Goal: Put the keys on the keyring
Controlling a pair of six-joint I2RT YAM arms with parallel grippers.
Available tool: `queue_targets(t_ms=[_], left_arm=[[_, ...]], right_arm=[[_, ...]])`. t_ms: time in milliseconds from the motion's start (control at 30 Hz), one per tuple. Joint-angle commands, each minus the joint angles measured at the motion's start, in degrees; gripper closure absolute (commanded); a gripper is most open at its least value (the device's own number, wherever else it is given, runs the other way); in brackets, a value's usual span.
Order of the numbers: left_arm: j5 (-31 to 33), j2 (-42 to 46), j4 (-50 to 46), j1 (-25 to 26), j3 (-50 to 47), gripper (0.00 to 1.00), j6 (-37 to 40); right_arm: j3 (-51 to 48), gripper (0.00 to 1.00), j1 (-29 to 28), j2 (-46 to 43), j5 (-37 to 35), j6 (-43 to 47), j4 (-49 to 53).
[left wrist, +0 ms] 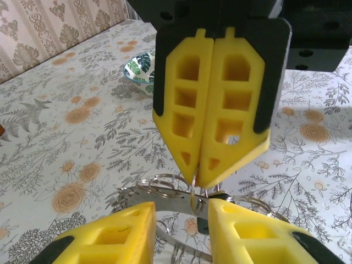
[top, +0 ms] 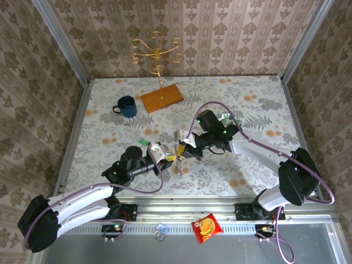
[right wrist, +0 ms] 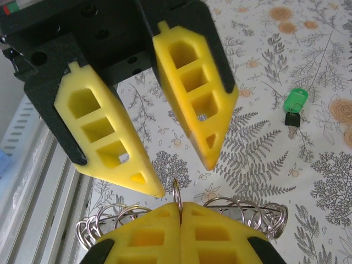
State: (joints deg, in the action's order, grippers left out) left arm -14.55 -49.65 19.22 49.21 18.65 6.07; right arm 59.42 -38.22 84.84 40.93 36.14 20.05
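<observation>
right claw pinching the keyring, left claw spread, green key well apart

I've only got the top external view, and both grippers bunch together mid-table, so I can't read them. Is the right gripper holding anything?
Observer: Yes. Its wrist view shows the right gripper shut on the keyring, a thin loop pinched at the fingertips.
Operator: And the left one?
Observer: The left gripper is open, with its fingers either side of that loop and not clamping it.
Operator: Anything under them?
Observer: A bunch of silver rings sits just below. It is part of the keyring.
</observation>
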Motion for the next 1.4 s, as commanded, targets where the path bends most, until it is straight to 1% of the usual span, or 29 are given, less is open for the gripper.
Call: queue_targets(t_ms=[0, 300, 467, 567, 600, 633, 667, 733, 767, 833, 933, 1033, 1200, 1367], left_arm=[[-0.31, -0.49, -0.68, 0.42, 2.01, 0.71, 1.76], [-1.61, -1.44, -0.87, 0.35, 2.55, 0.80, 2.27], [-2.95, -1.74, -0.50, 0.27, 3.12, 0.90, 2.54], [-3.99, -2.07, -0.36, 0.27, 3.14, 1.00, 3.08], [-4.09, -2.08, -0.13, 0.27, 2.99, 1.00, 3.20], [-4.17, -2.08, 0.21, 0.27, 2.82, 1.00, 3.17], [-4.18, -2.04, 1.02, 0.27, 2.39, 1.00, 3.17], [-4.09, -2.01, 2.93, 0.27, 1.56, 1.00, 2.85], [-4.09, -2.02, 4.26, 0.26, 1.02, 1.00, 2.71], [-4.25, -1.96, 6.91, 0.22, 0.05, 1.00, 2.39], [-4.59, -2.23, 10.79, 0.16, -1.40, 1.00, 1.64], [-5.33, -2.47, 14.35, 0.05, -2.67, 1.00, 0.81], [-6.86, -3.28, 19.14, -0.04, -4.49, 1.00, -0.58], [-7.60, -4.21, 21.20, -0.08, -5.16, 1.00, -1.58]], right_arm=[[3.13, 1.00, -1.09, -0.13, -2.05, 2.76, 4.38], [4.47, 1.00, -3.15, -1.26, -3.60, 5.10, 6.28], [4.61, 1.00, -4.01, -1.45, -3.88, 6.18, 6.89], [3.36, 1.00, -3.91, -2.74, -3.22, 5.68, 4.98], [2.69, 1.00, -3.59, -3.46, -3.03, 4.97, 3.96], [1.94, 0.98, -3.09, -4.14, -2.81, 3.86, 2.89], [0.94, 0.91, -2.26, -4.67, -2.19, 2.49, 1.68], [-1.63, 0.73, -0.32, -7.77, -0.65, -0.59, -1.43], [-3.33, 0.69, 0.71, -8.91, 0.28, -2.31, -3.30], [-6.28, 0.65, 2.26, -10.86, 1.68, -4.75, -6.19], [-10.73, 0.63, 2.88, -12.73, 2.25, -8.12, -11.21], [-13.41, 0.63, 2.88, -12.54, 2.83, -11.16, -16.16], [-14.81, 0.63, 2.75, -10.00, 4.06, -13.95, -21.88], [-14.68, 0.66, 2.71, -8.02, 5.50, -14.81, -24.26]])
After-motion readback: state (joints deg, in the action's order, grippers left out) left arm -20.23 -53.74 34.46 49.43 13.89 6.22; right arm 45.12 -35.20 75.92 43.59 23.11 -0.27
